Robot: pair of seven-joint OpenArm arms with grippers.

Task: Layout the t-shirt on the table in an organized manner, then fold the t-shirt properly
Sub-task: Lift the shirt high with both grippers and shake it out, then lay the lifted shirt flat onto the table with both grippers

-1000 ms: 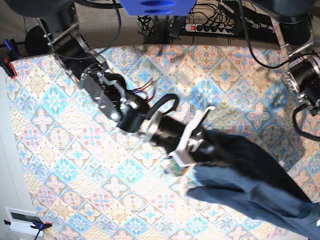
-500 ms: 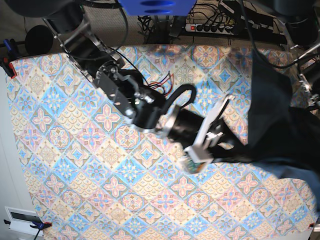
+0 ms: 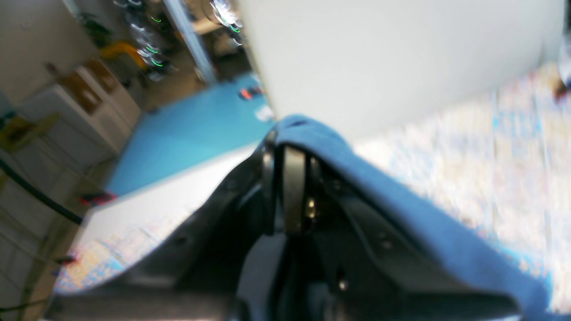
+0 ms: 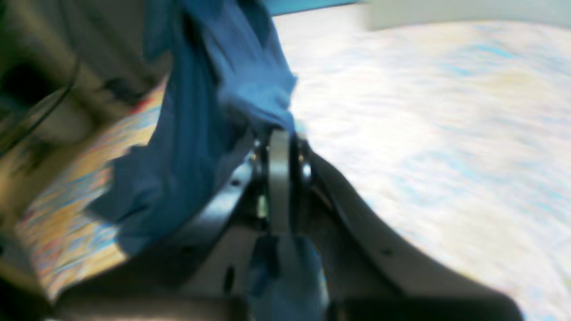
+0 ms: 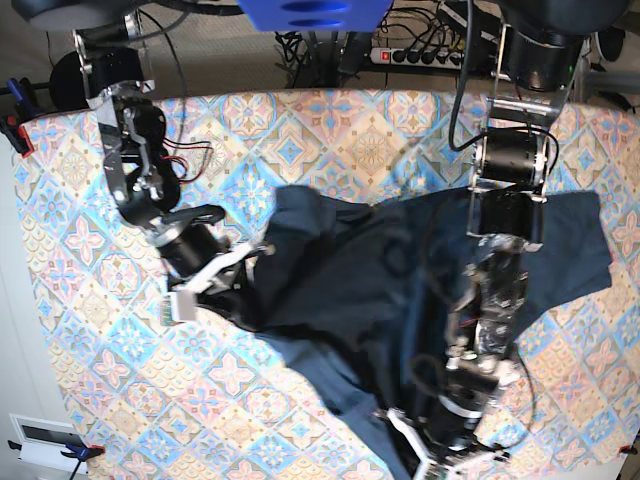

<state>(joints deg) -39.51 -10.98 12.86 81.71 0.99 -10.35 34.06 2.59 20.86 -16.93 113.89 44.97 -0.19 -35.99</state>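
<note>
The dark navy t-shirt [image 5: 360, 290] hangs rumpled and stretched between my two grippers over the middle and right of the patterned table [image 5: 330, 130]. At the shirt's left edge my right gripper [image 5: 243, 292] is shut on the cloth. The right wrist view shows its jaws pressed together [image 4: 279, 142], with the t-shirt [image 4: 209, 98] trailing away to the left. My left gripper [image 5: 425, 450] is raised at the front, shut on the shirt's lower edge. In the left wrist view the t-shirt [image 3: 357, 165] drapes over the shut gripper [image 3: 282, 149].
A power strip [image 5: 430, 55] and cables run along the table's far edge. A red clamp [image 5: 15, 130] grips the left corner, and a white box [image 5: 40, 435] sits off the front left corner. Bare patterned cloth [image 5: 100, 300] lies to the left.
The shirt, bunched at the right before, is now drawn out across the middle. The right gripper has pulled back to the left with the cloth. The left arm has swung down to the front.
</note>
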